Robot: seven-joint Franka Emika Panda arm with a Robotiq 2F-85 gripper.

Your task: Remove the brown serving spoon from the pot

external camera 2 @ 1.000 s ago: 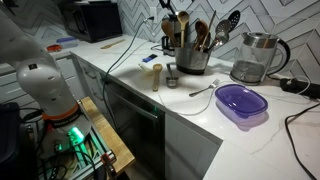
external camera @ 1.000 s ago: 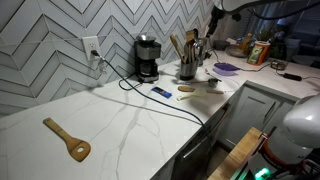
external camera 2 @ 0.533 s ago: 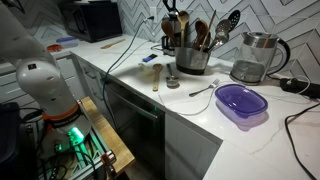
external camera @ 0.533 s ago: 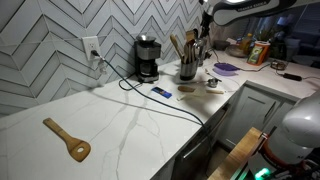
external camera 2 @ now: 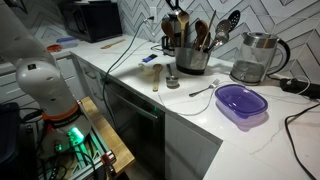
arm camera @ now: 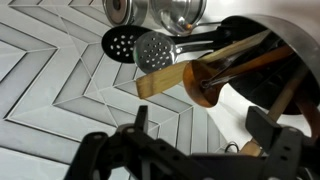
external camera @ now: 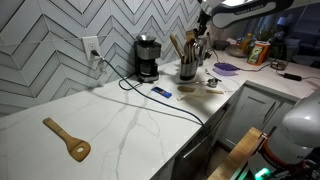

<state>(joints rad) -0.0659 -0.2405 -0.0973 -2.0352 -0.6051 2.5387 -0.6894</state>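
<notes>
The small shiny metal pot [external camera: 187, 70] stands on the white counter next to the black coffee maker [external camera: 147, 57], and shows in both exterior views [external camera 2: 190, 60]. It holds several utensils. The wrist view shows a dark brown serving spoon [arm camera: 206, 80], a pale wooden spatula [arm camera: 165, 82] and metal slotted spoons [arm camera: 153, 49] sticking out of it. My gripper [external camera: 203, 20] hangs just above the utensils. In the wrist view my gripper [arm camera: 205, 125] is open and empty, with the brown spoon's bowl in line with the gap between its fingers.
A glass kettle [external camera 2: 255, 55] and a purple bowl [external camera 2: 240, 100] stand beside the pot. A wooden tool [external camera 2: 157, 77] and a small metal cup [external camera 2: 172, 81] lie in front of it. A wooden spatula [external camera: 67, 140] lies far along the counter. A black cable [external camera: 150, 100] crosses the counter.
My arm has moved a little sideways, with the gripper still near the pot's utensils. The utensils have not moved.
</notes>
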